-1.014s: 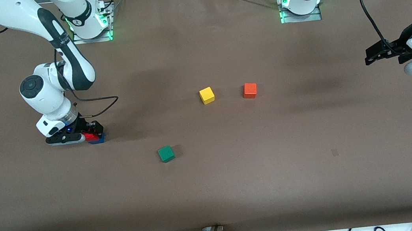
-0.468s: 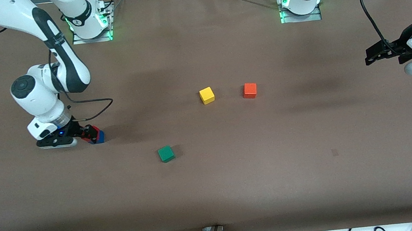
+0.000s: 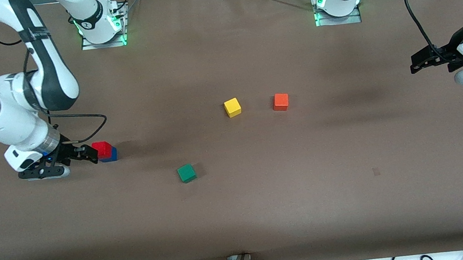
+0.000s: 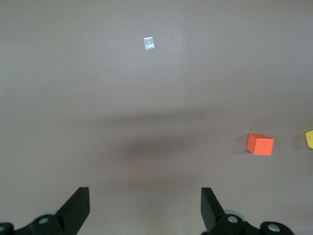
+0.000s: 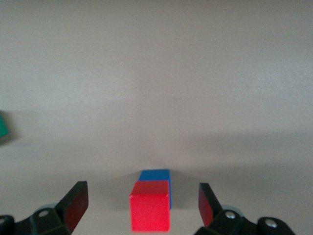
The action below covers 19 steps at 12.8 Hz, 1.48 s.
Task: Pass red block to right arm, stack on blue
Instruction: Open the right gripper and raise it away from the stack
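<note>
The red block (image 3: 102, 149) sits on top of the blue cube (image 3: 111, 155) near the right arm's end of the table. The stack also shows in the right wrist view, red block (image 5: 150, 211) over blue cube (image 5: 155, 175). My right gripper (image 3: 89, 154) is open beside the stack, its fingers (image 5: 76, 203) wide apart and clear of the red block. My left gripper (image 3: 417, 61) waits open over the left arm's end of the table, with nothing between its fingers (image 4: 78, 208).
A yellow cube (image 3: 232, 107) and an orange cube (image 3: 280, 102) lie side by side mid-table. A green cube (image 3: 186, 173) lies nearer the front camera. The orange cube (image 4: 259, 144) also shows in the left wrist view. Cables run along the table's front edge.
My right gripper has drawn back from the stack toward the right arm's end of the table, leaving the red block uncovered on the blue cube. The left arm has not moved.
</note>
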Tool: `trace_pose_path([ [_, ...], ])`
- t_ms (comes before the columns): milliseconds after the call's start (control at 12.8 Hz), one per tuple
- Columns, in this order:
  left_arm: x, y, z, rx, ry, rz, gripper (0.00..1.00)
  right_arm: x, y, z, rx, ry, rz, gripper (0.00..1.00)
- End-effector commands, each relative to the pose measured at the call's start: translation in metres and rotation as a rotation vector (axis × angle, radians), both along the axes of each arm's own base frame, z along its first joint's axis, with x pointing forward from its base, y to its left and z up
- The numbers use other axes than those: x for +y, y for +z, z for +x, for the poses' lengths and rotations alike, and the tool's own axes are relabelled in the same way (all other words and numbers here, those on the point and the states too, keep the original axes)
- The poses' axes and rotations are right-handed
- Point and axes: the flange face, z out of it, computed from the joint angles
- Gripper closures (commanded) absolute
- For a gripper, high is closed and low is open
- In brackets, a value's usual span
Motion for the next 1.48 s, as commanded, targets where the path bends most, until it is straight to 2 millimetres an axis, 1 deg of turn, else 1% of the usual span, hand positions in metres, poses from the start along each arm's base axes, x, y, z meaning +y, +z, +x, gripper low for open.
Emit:
trace_pose_path([
  [0,-0.001,0.003,0.001,-0.008,0.006,-0.011,0.0,-0.006,0.064,0.02,0.057,-0.012,-0.003,0.0],
  [78,-0.001,0.004,0.001,-0.011,0.006,-0.011,0.0,-0.012,0.09,0.024,0.081,-0.014,-0.003,0.0],
  [156,-0.001,0.004,0.001,-0.011,0.009,-0.012,0.0,-0.013,0.109,0.023,0.109,-0.018,0.0,0.0],
  [234,-0.001,0.004,0.001,-0.009,0.012,-0.01,0.0,-0.012,0.118,0.019,0.134,-0.018,0.003,0.0],
  [312,-0.003,0.008,0.001,-0.019,0.008,-0.01,0.0,-0.014,0.132,0.009,0.158,-0.023,0.011,0.0],
  [390,-0.004,0.011,0.002,-0.025,0.007,-0.009,0.0,-0.016,0.151,-0.003,0.174,-0.017,0.021,0.0],
  [624,-0.002,0.01,0.005,-0.023,0.01,-0.009,0.0,-0.018,0.2,-0.038,0.199,-0.013,0.04,0.0],
  [702,-0.002,0.01,0.005,-0.023,0.01,-0.009,0.0,-0.02,0.212,-0.047,0.203,-0.013,0.042,0.0],
  [780,-0.005,0.009,0.004,-0.022,0.005,-0.009,0.0,-0.022,0.22,-0.053,0.202,-0.007,0.045,0.0],
  [858,-0.007,0.01,0.004,-0.023,0.002,-0.008,0.0,-0.023,0.224,-0.056,0.206,-0.006,0.045,0.0],
  [1092,-0.004,0.01,0.005,-0.023,0.006,-0.008,0.0,-0.023,0.226,-0.056,0.206,0.0,0.027,0.0],
  [1248,-0.005,0.01,0.004,-0.023,0.005,-0.01,0.0,-0.03,0.225,-0.057,0.211,-0.002,0.02,0.0],
  [1404,-0.005,0.009,0.005,-0.022,0.005,-0.009,0.0,-0.03,0.227,-0.06,0.21,0.005,0.023,0.0],
])
